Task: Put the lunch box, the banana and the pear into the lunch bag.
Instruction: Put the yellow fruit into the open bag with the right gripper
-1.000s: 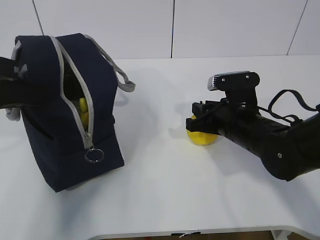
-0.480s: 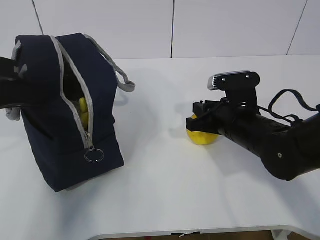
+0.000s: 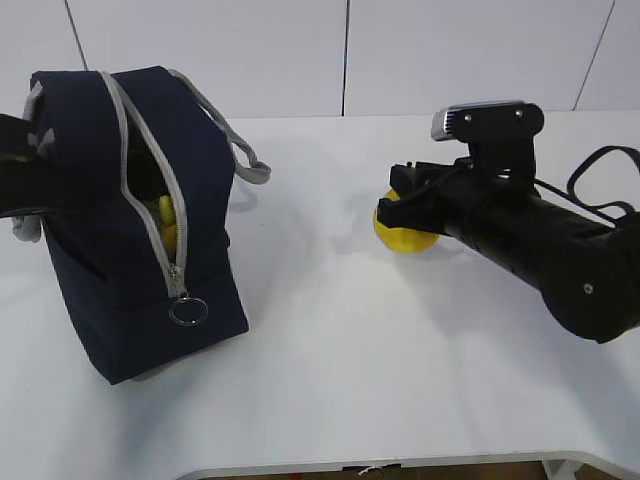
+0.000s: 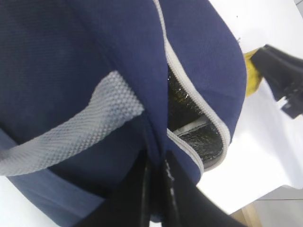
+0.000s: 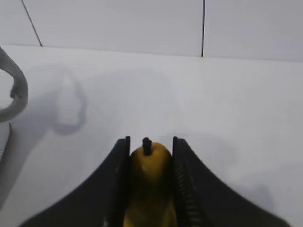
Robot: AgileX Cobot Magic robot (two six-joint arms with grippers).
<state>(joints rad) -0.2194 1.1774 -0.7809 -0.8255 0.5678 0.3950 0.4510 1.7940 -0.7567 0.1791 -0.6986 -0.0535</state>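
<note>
A: Pear [image 3: 402,238], right of centre in the exterior frame. The right gripper [image 5: 149,158] has its fingers [image 5: 118,165] narrowed on the pear's neck, the stem poking up between them in the right wrist frame.

B: How will it handle, do you think?

A: Light and fairly firm, I'd judge, but rounded and smooth-skinned, so it could roll or slip under a weak squeeze. A hard squeeze might bruise it. The plump middle looks like the best place to hold, but the fingers sit on the narrow neck near the stem.

B: What differs from a second ago?

A: The pear was low against the desk [image 3: 330,340] then. Now it sits higher and further toward the upper part of the frame, with the arm raised along with it. It looks lifted clear, though I can't be sure of a gap beneath.

B: And the lunch bag [image 3: 120,230]?

A: Unmoved at the left of the frame, standing with its zipper parted. Something yellow shows in the opening, likely the banana [image 3: 167,222]. In the left wrist frame the left gripper [image 4: 155,184] has its fingers pressed together on a fold of navy fabric beside the grey handle [image 4: 71,135], apparently holding the mouth open.

B: The lunch box?

A: A pale edge shows inside the bag in the left wrist frame, but I can't say what it is.
</note>
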